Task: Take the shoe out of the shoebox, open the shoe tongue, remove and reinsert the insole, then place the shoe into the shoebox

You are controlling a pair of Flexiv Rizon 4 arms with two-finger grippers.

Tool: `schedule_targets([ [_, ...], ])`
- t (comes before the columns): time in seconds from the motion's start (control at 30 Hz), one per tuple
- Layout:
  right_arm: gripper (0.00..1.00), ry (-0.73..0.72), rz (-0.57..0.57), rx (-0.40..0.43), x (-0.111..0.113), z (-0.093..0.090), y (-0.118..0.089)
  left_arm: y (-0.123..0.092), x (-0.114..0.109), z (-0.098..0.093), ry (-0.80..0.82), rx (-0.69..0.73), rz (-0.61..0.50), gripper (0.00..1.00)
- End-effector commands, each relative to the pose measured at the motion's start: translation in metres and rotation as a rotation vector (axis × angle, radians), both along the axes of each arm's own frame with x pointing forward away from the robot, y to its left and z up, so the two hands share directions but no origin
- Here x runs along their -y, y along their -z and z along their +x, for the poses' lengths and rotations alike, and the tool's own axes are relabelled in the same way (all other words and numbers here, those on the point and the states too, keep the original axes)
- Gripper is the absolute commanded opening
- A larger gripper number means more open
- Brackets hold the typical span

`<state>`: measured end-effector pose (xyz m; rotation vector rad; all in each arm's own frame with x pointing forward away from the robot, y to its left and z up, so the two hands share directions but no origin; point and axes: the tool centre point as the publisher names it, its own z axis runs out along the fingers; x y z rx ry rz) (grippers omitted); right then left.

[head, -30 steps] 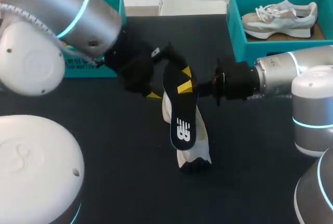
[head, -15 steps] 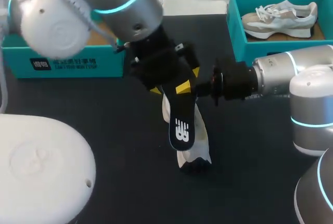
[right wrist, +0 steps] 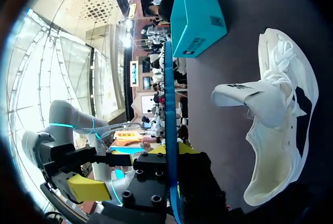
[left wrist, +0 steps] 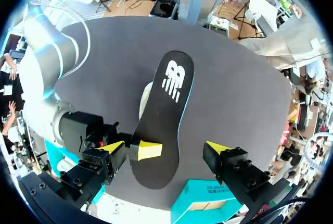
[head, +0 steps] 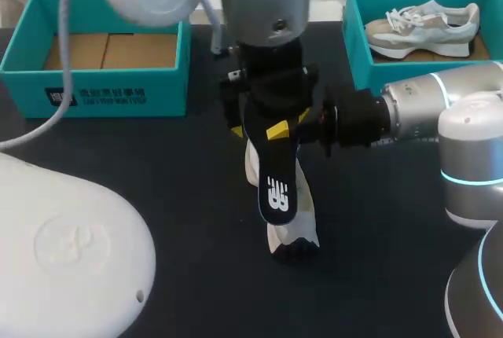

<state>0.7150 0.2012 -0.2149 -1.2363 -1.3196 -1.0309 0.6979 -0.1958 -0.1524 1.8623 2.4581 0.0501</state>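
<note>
Currently the black insole (head: 275,185) is out of the shoe and held up over the middle of the table (head: 157,196). Its logo end points down towards the white shoe (head: 292,228). The right gripper (right wrist: 169,153) comes in from the right side and is clamped on the insole's upper end. In the right wrist view the insole shows edge-on as a thin line pinched between the two yellow tips. In the left wrist view one of those yellow fingertips (left wrist: 148,150) presses flat on the insole's face.

The left gripper (left wrist: 165,148) hangs above the same end of the insole with its fingers spread wide. One finger stands on either side of the insole, and the far one is well clear of its edge, so nothing is gripped.

The shoe sits on the table just below the insole, partly covered by it in the head view. I cannot tell whether the two touch. From the right wrist the shoe's opening faces the gripper and its tongue (right wrist: 242,96) is pulled out and up.

An open teal shoebox (head: 94,90) with a cardboard floor stands at the table's far left. A second teal box (head: 355,31) at the far right holds another shoe (head: 424,23).
</note>
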Motion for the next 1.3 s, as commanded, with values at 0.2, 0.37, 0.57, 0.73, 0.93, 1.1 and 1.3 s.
schedule_targets([
  [0.2,0.00,-0.009,-0.002,-0.004,0.000,0.000,0.001,-0.001,0.008,-0.001,0.049,-0.055,0.108,1.00],
  [0.37,0.00,-0.006,0.001,-0.002,0.000,-0.001,0.002,-0.001,0.011,-0.003,0.059,-0.050,0.098,1.00],
  [0.57,0.00,-0.002,0.001,0.002,0.000,-0.002,0.002,-0.001,0.011,-0.004,0.074,-0.054,0.073,1.00],
  [0.73,0.00,0.002,0.002,0.000,0.000,-0.003,0.003,0.000,0.007,-0.003,0.091,-0.049,-0.012,1.00],
  [0.93,0.00,0.006,-0.002,-0.005,0.000,-0.003,0.003,0.002,-0.009,0.000,0.159,-0.035,-0.397,1.00],
  [1.1,0.00,0.011,-0.009,-0.011,0.003,-0.002,0.002,-0.005,-0.018,-0.005,0.207,-0.002,-0.567,1.00],
  [1.3,0.00,0.016,-0.016,-0.020,0.007,0.000,0.002,-0.018,-0.026,-0.013,0.231,-0.002,-0.705,1.00],
])
